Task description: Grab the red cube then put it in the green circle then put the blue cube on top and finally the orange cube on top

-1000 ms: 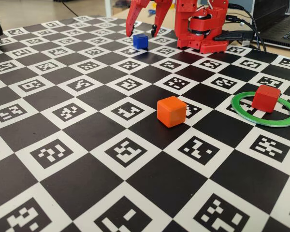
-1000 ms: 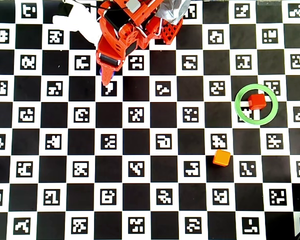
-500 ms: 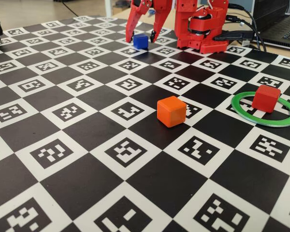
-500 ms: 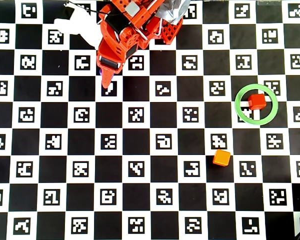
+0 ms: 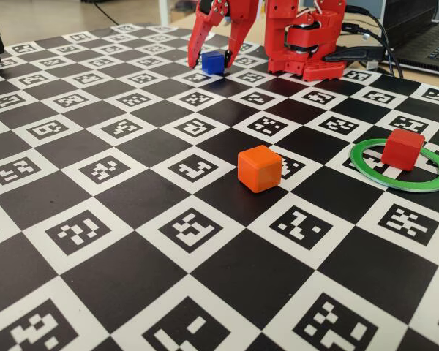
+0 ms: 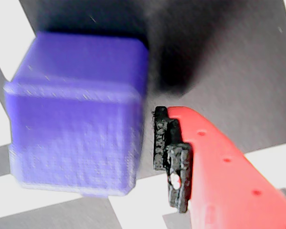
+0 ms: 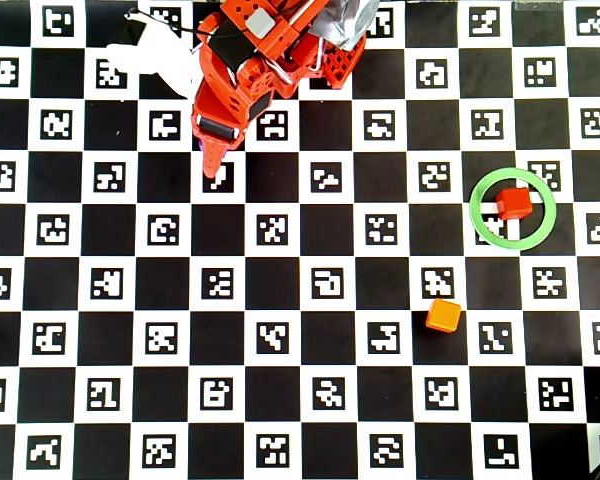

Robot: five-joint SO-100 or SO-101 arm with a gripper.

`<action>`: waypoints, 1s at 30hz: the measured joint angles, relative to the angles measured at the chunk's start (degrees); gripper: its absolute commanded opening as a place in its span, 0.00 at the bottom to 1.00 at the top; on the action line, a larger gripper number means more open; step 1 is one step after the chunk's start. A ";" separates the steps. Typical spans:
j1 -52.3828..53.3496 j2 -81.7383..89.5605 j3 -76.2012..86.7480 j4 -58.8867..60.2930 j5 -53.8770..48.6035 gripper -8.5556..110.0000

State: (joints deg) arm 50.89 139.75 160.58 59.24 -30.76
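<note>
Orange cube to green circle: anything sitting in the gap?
Nothing. In the overhead view the stretch from the orange cube to the green circle is bare checkerboard mat. The fixed view agrees. The red cube sits inside the ring.

Bright, even light throughout; the wrist view is blurred and overexposed.

Blue cube [image 5: 214,62], orange cube [image 5: 259,168], red cube [image 5: 402,148] – green circle [image 5: 369,173]
</note>
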 measured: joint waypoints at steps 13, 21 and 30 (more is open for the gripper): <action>1.93 -0.88 0.62 -1.41 -3.08 0.33; 1.93 -0.88 0.70 -1.41 -3.08 0.24; 1.58 -0.88 0.70 -1.41 -3.08 0.16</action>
State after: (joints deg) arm 52.47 138.87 161.28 57.83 -33.84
